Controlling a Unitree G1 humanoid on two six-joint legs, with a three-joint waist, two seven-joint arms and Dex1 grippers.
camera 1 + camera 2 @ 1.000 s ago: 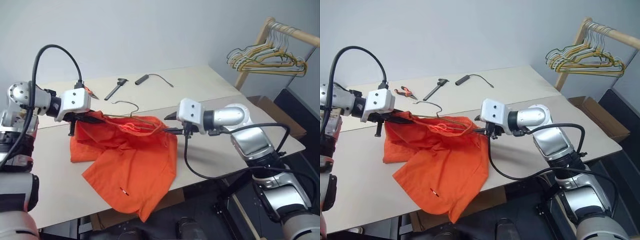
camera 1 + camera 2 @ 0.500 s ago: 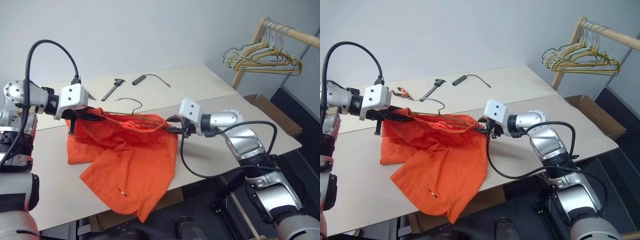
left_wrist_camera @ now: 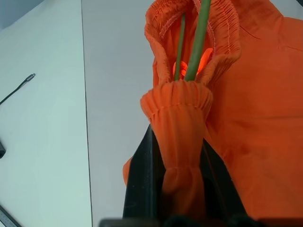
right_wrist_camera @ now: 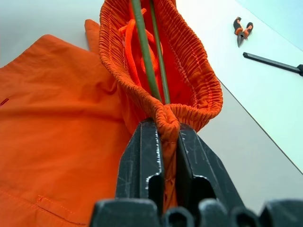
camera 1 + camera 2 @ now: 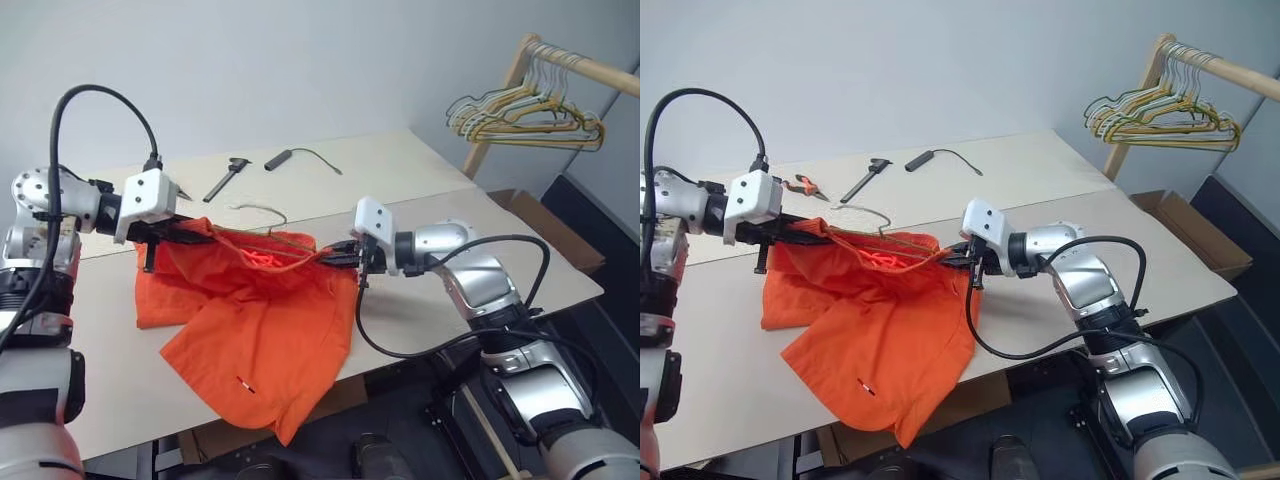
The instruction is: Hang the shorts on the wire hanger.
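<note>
Left wrist view: the left gripper (image 3: 179, 156) is clamped tight on a bunched end of the waistband of the shorts (image 3: 255, 118), with the two green-grey wires of the wire hanger (image 3: 199, 38) running out of the fold just past the fingertips.
Right wrist view: the right gripper (image 4: 163, 142) is pinched down on the opposite end of the waistband, fabric squeezed between the black fingers (image 4: 142, 156), hanger wires running away inside the elastic.
Shorts: bright orange, waistband stretched between the two grippers above the table (image 5: 420, 180), legs draped down onto the tabletop and over its near edge.
Wire hanger: threaded inside the waistband, its hook (image 5: 262, 210) poking up behind the fabric.
Back of table: pliers with orange handles (image 5: 806, 184), a dark straight tool (image 5: 226, 178) and a black cable with a cylindrical end (image 5: 295, 157), well apart from the shorts.
Far right: a bunch of yellow and grey hangers (image 5: 530, 118) on a wooden rail (image 5: 585, 68).
</note>
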